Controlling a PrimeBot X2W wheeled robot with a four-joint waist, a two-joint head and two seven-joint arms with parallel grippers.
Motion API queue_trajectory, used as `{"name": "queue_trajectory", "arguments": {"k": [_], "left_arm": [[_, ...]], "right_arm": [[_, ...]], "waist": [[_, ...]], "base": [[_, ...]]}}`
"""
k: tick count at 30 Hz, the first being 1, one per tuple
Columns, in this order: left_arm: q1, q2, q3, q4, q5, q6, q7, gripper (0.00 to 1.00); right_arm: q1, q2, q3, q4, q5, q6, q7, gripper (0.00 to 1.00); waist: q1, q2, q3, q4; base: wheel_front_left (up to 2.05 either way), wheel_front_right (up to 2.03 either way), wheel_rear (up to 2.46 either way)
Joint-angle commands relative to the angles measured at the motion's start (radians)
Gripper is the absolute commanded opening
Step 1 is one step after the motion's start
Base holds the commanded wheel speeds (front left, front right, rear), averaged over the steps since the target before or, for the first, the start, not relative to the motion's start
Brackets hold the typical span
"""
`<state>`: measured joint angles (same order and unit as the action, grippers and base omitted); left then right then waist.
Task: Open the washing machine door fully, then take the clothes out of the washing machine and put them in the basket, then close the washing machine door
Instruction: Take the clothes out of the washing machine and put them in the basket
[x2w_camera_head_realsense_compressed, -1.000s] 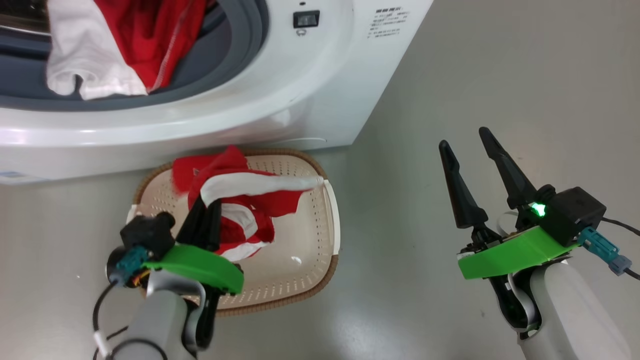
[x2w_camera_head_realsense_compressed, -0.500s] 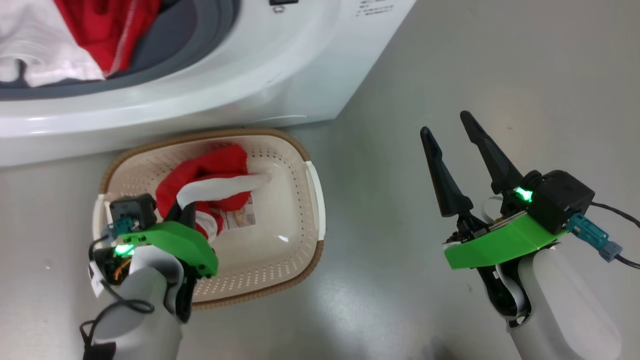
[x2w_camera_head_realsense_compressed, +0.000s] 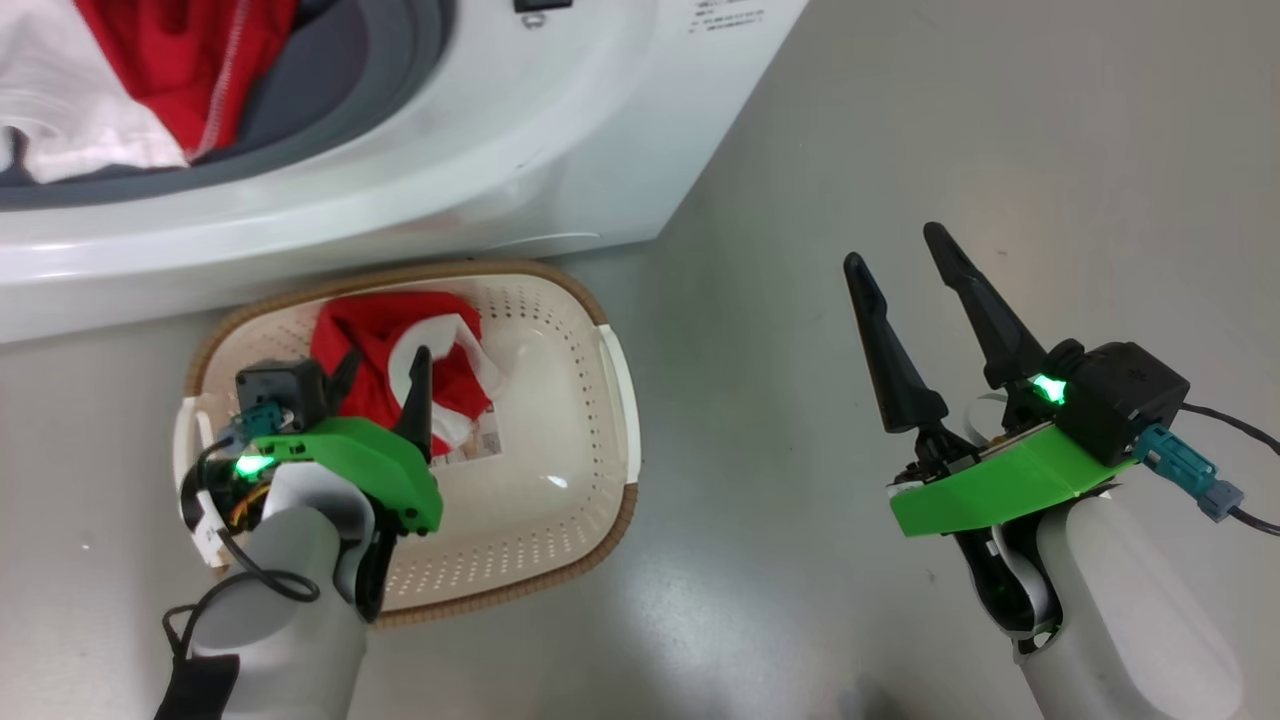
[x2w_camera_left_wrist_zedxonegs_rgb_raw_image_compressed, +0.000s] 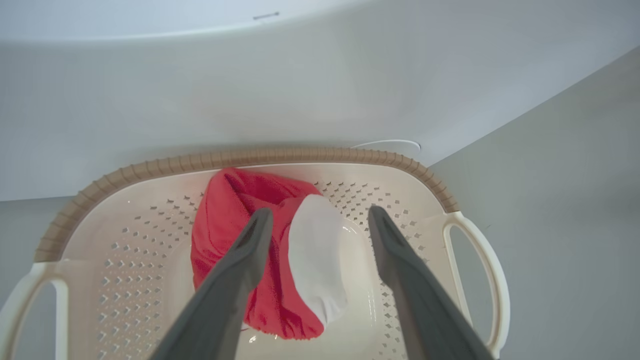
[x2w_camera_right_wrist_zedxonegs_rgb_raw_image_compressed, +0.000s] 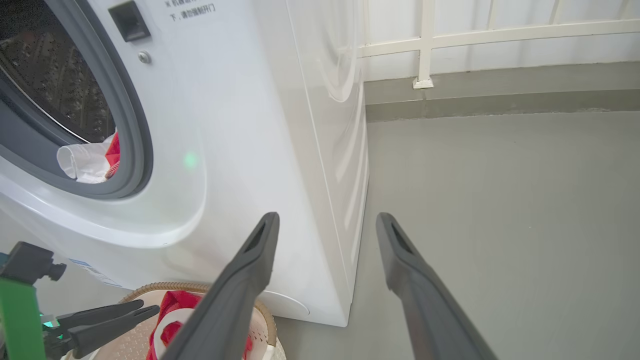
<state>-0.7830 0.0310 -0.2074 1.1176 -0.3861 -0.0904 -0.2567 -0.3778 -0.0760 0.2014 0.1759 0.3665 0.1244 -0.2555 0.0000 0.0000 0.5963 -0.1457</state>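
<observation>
The cream basket (x2w_camera_head_realsense_compressed: 560, 500) sits on the floor just in front of the white washing machine (x2w_camera_head_realsense_compressed: 500, 150). A red and white garment (x2w_camera_head_realsense_compressed: 385, 340) lies loose in the basket. My left gripper (x2w_camera_head_realsense_compressed: 385, 360) hangs open just above it. In the left wrist view that gripper (x2w_camera_left_wrist_zedxonegs_rgb_raw_image_compressed: 320, 212) has a finger on each side of the garment (x2w_camera_left_wrist_zedxonegs_rgb_raw_image_compressed: 225, 210), inside the basket's brown rim (x2w_camera_left_wrist_zedxonegs_rgb_raw_image_compressed: 250, 156). More clothes (x2w_camera_head_realsense_compressed: 110, 90) lie in the drum opening, also seen as clothes (x2w_camera_right_wrist_zedxonegs_rgb_raw_image_compressed: 92, 160) in the right wrist view. My right gripper (x2w_camera_head_realsense_compressed: 895, 250) stands open and empty over the floor to the right. The washing machine door is out of view.
Bare grey floor (x2w_camera_head_realsense_compressed: 950, 120) spreads to the right of the machine. A white railing (x2w_camera_right_wrist_zedxonegs_rgb_raw_image_compressed: 425, 45) on a low ledge closes the far side. The machine's right side panel (x2w_camera_right_wrist_zedxonegs_rgb_raw_image_compressed: 330, 150) stands close to my right gripper (x2w_camera_right_wrist_zedxonegs_rgb_raw_image_compressed: 326, 217).
My left gripper has lowered into the basket and opened, letting go of the red and white garment, which now lies bunched in the basket. The head camera has shifted a little; the right arm is still.
</observation>
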Motion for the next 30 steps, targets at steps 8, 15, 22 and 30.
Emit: {"name": "queue_trajectory", "arguments": {"k": [8, 15, 22, 30], "left_arm": [[0.099, 0.02, 0.024, -0.141, 0.03, 0.009, -0.005, 1.0], [0.194, 0.019, 0.046, -0.245, 0.036, 0.011, -0.005, 1.0], [0.277, 0.019, 0.086, -0.374, 0.043, 0.009, -0.005, 1.0], [0.374, 0.019, 0.116, -0.51, 0.094, 0.005, -0.005, 1.0]], "right_arm": [[0.029, -0.011, 0.002, -0.024, -0.014, 0.006, -0.006, 1.0], [0.063, -0.02, -0.017, -0.012, -0.028, 0.006, -0.006, 1.0], [0.102, -0.028, -0.05, 0.002, -0.045, 0.006, -0.006, 1.0], [0.156, -0.025, -0.099, -0.006, -0.065, 0.006, -0.006, 1.0]], "waist": [[0.0, 0.0, -0.084, 0.046], [0.0, 0.0, -0.179, 0.067], [0.0, 0.0, -0.266, 0.085], [0.0, 0.0, -0.357, 0.091]], "base": [[0.0, 0.0, 0.0], [0.0, 0.0, 0.0], [0.0, 0.0, 0.0], [0.0, 0.0, 0.0]]}}
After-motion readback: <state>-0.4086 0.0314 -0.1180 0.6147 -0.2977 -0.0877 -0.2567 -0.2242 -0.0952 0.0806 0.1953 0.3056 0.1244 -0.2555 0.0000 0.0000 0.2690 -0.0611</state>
